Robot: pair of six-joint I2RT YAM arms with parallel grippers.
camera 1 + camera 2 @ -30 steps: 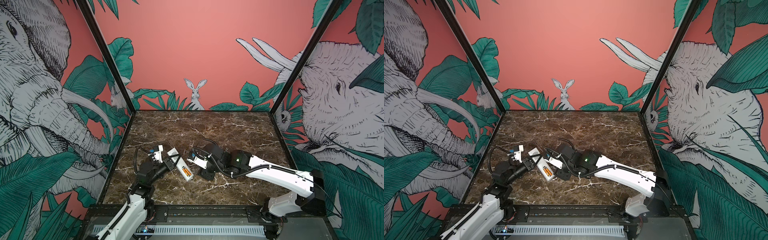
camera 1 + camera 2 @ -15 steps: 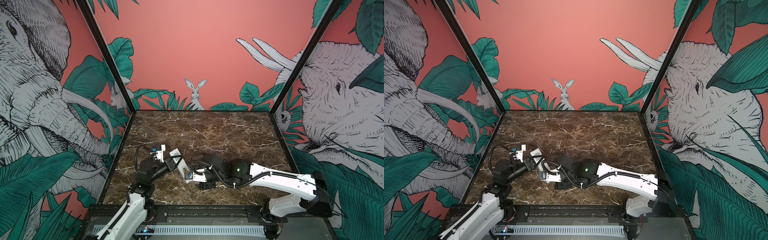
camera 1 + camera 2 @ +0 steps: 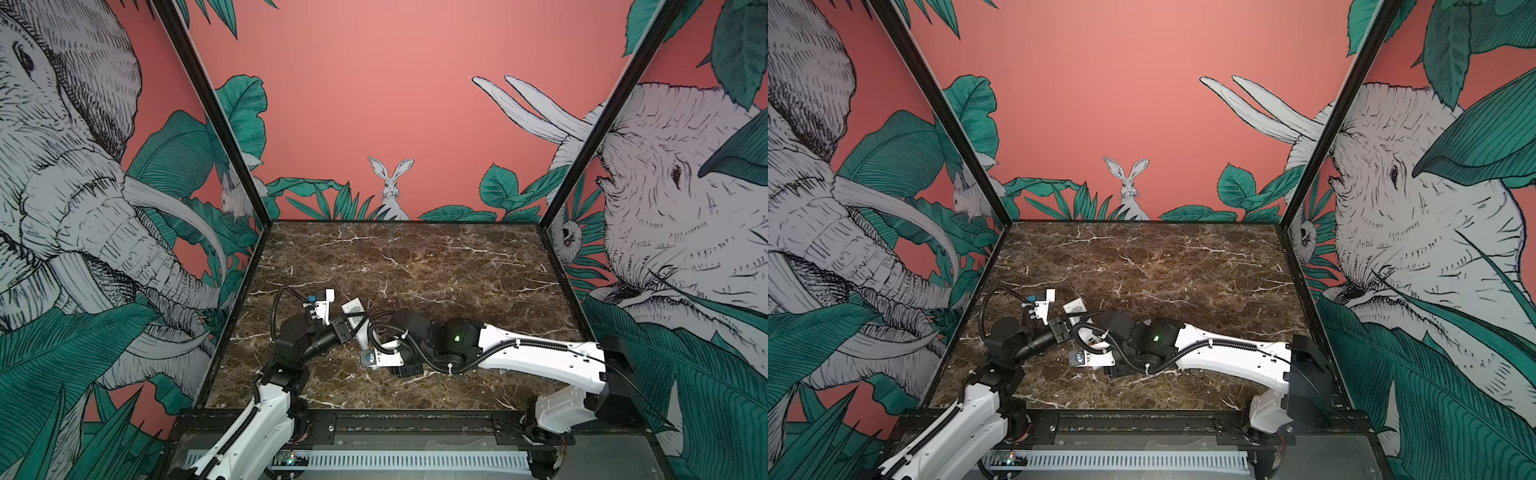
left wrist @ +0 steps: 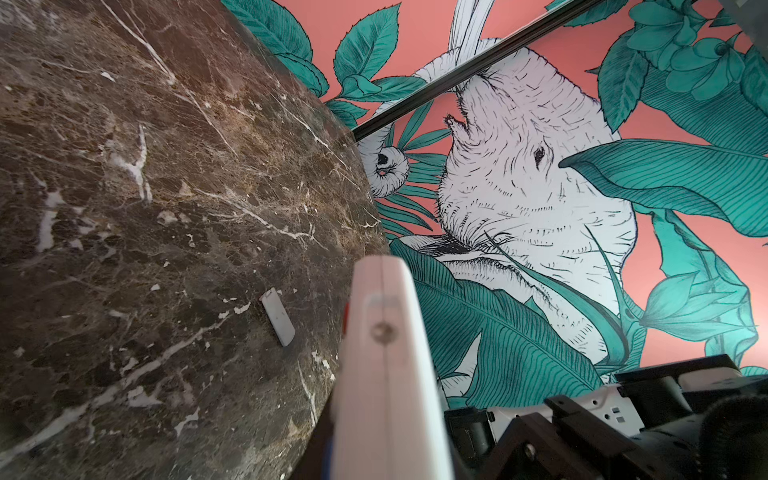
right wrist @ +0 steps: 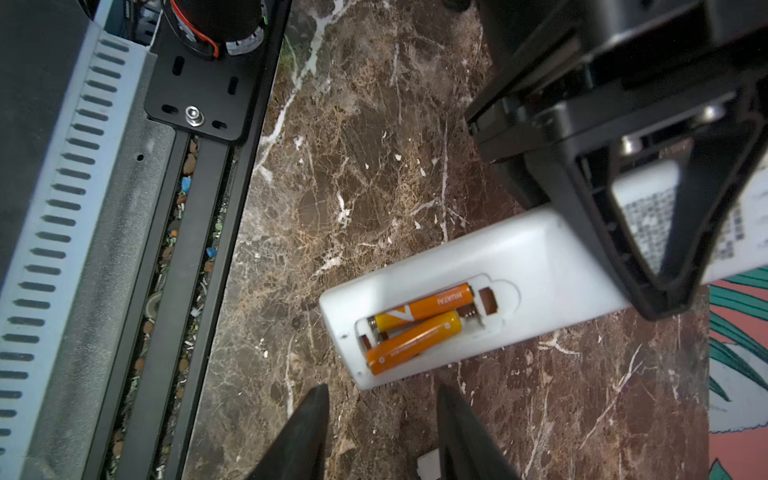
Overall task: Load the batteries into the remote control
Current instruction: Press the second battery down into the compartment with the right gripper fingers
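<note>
Swinging in closer than a second ago, the right gripper (image 5: pixel 380 395) is hanging with its black tapered fingers (image 5: pixel 307 436) spread and empty just off the smooth white remote control (image 5: pixel 540 257), which the left gripper (image 3: pixel 348 323) is pinching over the veiny brown marble table (image 5: pixel 374 166), two glossy orange batteries (image 5: pixel 415 338) lying in its open bay, one skewed.

I work inside a robot test booth. Jungle-mural walls (image 3: pixel 374 104) and black frame posts (image 3: pixel 208 104) enclose my marble tabletop (image 3: pixel 415 257).
</note>
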